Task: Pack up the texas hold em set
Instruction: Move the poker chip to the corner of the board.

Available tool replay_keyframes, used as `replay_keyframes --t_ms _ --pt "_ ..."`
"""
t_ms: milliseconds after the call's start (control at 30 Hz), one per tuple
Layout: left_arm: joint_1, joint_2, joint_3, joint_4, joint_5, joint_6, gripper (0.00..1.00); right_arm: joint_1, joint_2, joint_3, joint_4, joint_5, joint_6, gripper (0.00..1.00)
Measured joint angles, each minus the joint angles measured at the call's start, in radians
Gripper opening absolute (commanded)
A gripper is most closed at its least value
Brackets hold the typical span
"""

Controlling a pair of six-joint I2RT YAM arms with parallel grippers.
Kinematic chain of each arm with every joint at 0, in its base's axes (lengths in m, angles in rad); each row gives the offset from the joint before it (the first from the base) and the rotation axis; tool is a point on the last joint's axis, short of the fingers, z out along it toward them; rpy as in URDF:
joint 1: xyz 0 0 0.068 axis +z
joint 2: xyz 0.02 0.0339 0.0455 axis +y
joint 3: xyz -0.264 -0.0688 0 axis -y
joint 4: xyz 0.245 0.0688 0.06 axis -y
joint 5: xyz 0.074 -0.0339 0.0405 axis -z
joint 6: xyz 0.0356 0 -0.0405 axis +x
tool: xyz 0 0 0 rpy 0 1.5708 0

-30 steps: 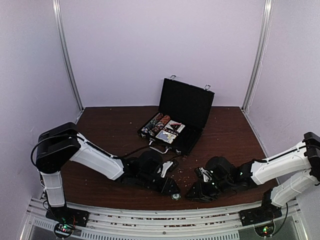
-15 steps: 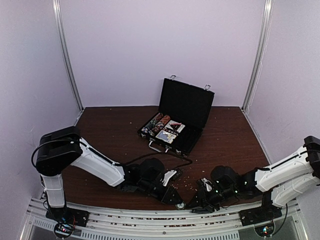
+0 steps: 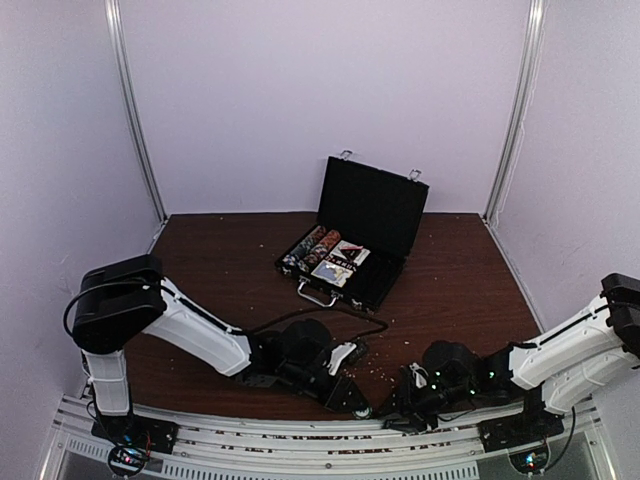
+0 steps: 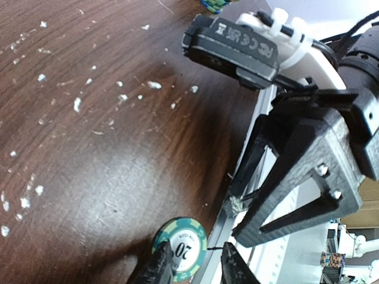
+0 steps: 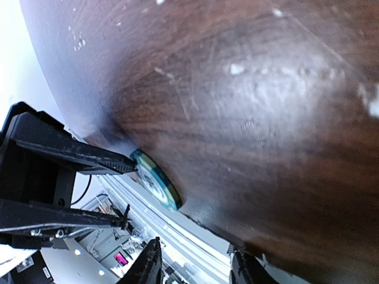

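Seen from above, the open black case (image 3: 357, 235) sat toward 12 o'clock on the table (image 3: 230, 260). It held chip rows (image 3: 308, 247) and card decks (image 3: 345, 262), and was well apart from both grippers at the 6 o'clock edge. The wrist views best showed the green poker chip (image 4: 180, 251) marked 20, lying flat on that edge. The left gripper (image 4: 195, 271) was spread, with one finger at the chip's rim. The right gripper (image 5: 195, 269) was also spread, with nothing between its fingers, and lay at the chip's 3 o'clock.
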Motion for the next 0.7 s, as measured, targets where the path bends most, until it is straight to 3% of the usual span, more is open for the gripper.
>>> replay_keyframes --t_ms 367,700 --pt "0.000 0.000 0.067 -0.040 -0.080 0.034 0.33 0.043 0.058 0.005 0.085 0.064 0.080 0.36" --pt "-0.001 0.003 0.046 -0.047 -0.064 0.018 0.33 0.050 0.082 0.007 0.119 0.087 0.107 0.36"
